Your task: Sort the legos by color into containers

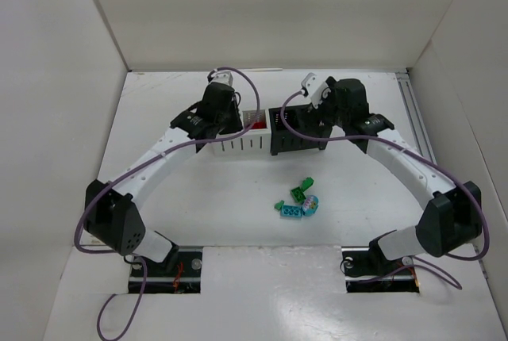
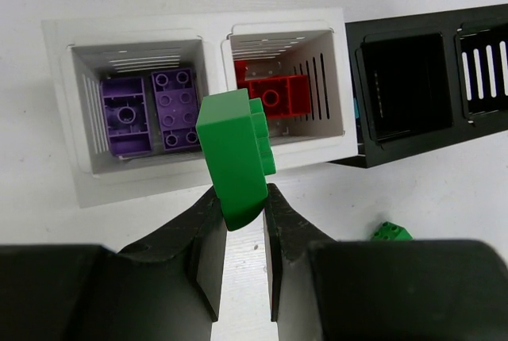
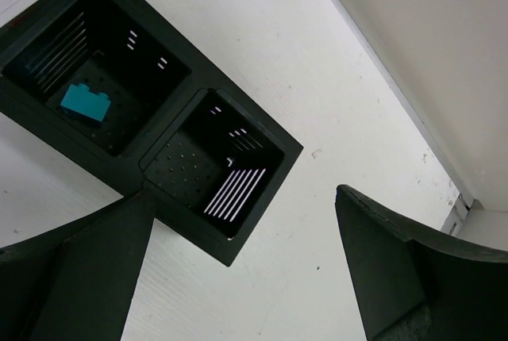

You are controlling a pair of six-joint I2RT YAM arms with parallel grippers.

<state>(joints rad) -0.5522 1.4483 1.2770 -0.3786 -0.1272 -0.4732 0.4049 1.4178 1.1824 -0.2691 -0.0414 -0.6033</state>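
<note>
You have a green brick (image 2: 234, 155) at centre, purple bricks (image 2: 151, 111) at nine o'clock in a white bin (image 2: 62, 79), and a red brick (image 2: 276, 95) at one o'clock. A teal brick (image 3: 86, 103) lies in the black slotted bin (image 3: 159, 28).

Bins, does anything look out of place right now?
Nothing missorted: the white bins keep purple bricks and red bricks apart, a teal brick lies in a black bin. One oddity: the left gripper grips a green brick at a tilt by those white bins, while the empty bin is the end black one.
</note>
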